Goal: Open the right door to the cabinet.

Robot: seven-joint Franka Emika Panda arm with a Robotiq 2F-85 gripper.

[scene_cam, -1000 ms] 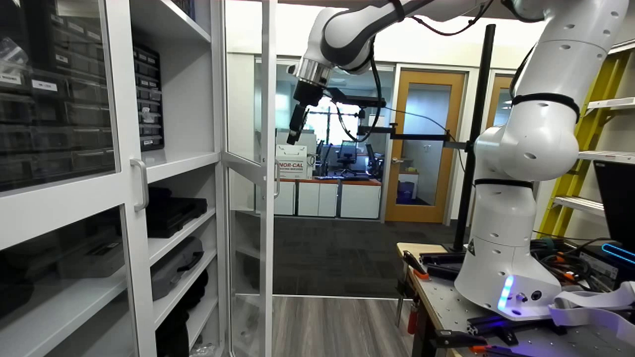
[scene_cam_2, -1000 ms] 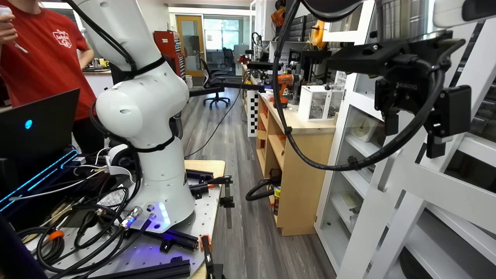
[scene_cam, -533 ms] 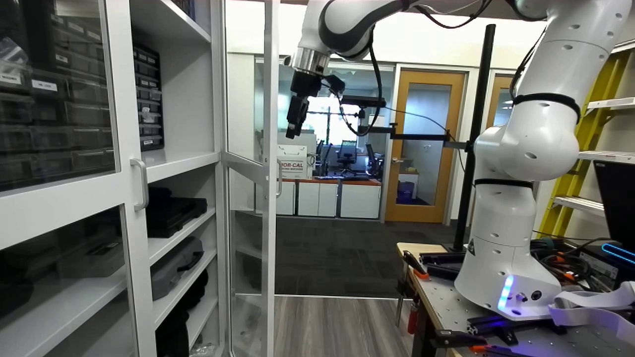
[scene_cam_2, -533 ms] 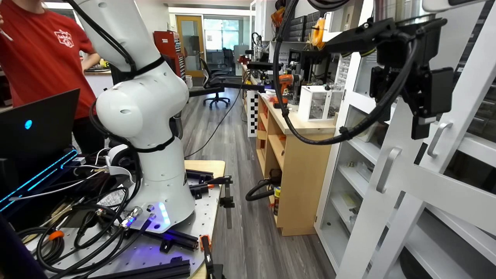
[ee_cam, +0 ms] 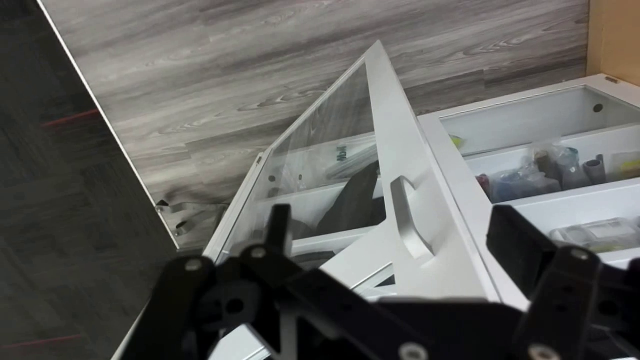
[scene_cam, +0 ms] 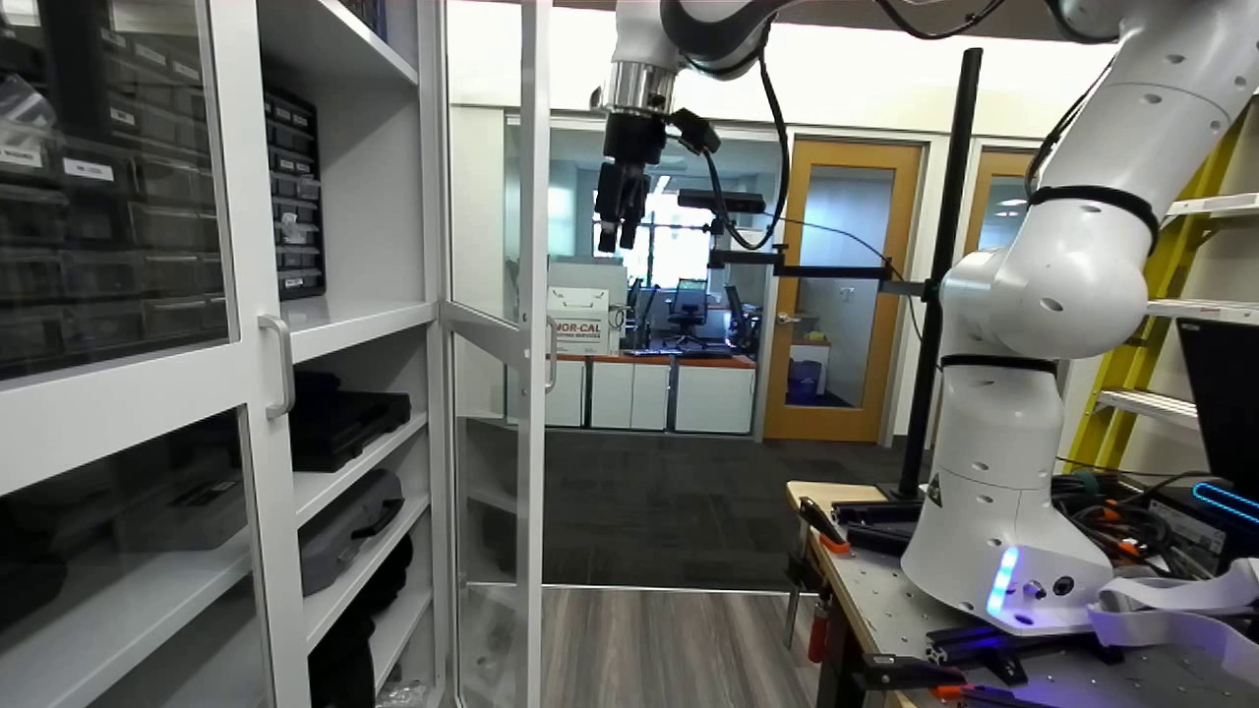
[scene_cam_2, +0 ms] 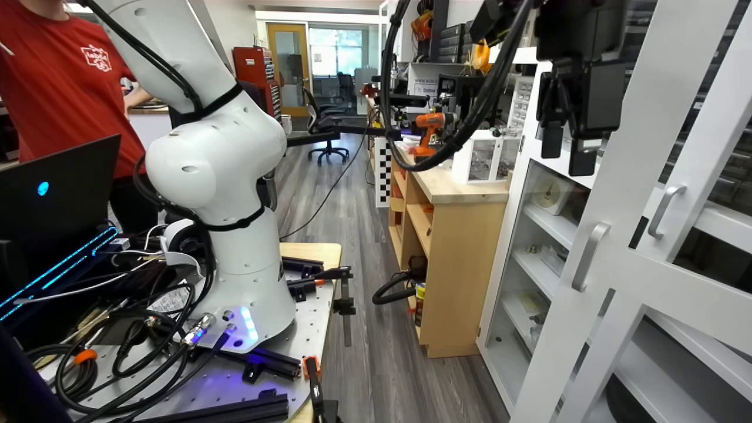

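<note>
- The right door [scene_cam: 489, 331] of the cabinet [scene_cam: 364, 197] stands swung outward, and its silver handle [scene_cam_2: 590, 257] is on the frame, at the free edge.
- The gripper [scene_cam: 618, 239] has its two fingers [ee_cam: 517, 242] well apart, as the wrist view shows clearly.
- In both exterior views it hangs in the air, pointing downward, higher than the handle and apart from the door.
- In the wrist view the handle appears between the fingers, but it lies farther away, below them.
- The left door [scene_cam: 118, 413] carries a second handle [scene_cam: 280, 366] near its edge.
- On the shelves [scene_cam: 364, 330], a black case [scene_cam: 344, 433] lies one level above a grey case [scene_cam: 344, 536].
- The base [scene_cam: 984, 531] of the arm [scene_cam: 1043, 305] stands on the worktop [scene_cam: 890, 610].
- In an exterior view, a person [scene_cam_2: 70, 100] in a red shirt stands behind a black laptop [scene_cam_2: 64, 200].
</note>
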